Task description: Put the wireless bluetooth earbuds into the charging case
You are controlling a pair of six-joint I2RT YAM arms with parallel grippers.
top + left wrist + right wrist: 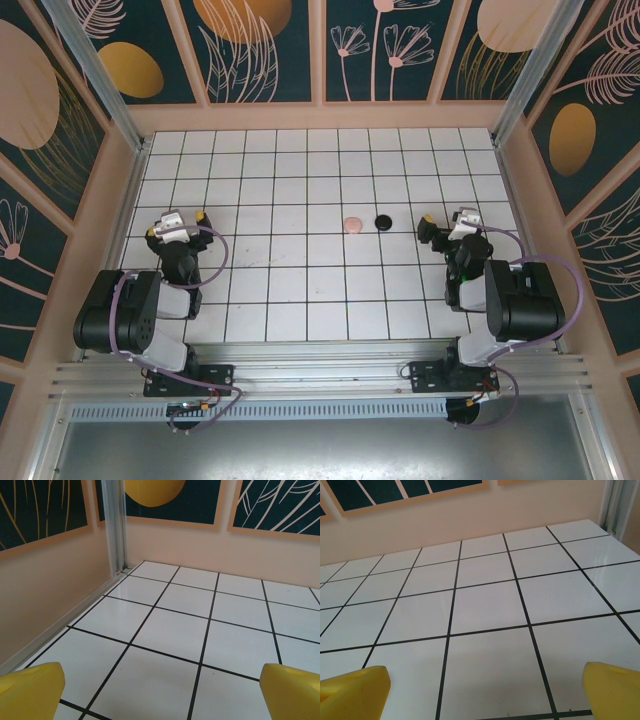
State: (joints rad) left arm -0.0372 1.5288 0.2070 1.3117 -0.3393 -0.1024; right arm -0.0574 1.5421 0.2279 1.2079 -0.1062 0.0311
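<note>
Two small round pieces lie side by side near the table's middle, one pale pink point(351, 224) and one black point(382, 221). At this size I cannot tell whether they are the earbuds or a charging case. My left gripper point(177, 222) hovers at the left, about five tiles from the pink piece. It is open, and between its yellow fingertips point(31, 690) there is only bare tile. My right gripper point(458, 222) rests at the right, roughly two tiles from the black piece. It is also open, with nothing between its yellow fingertips point(612, 690).
The white tiled table point(320, 290) with black grid lines is boxed in by peach walls. An aluminium post point(115, 525) stands in the far left corner and another point(620, 505) in the far right. Both arm bases sit at the near edge.
</note>
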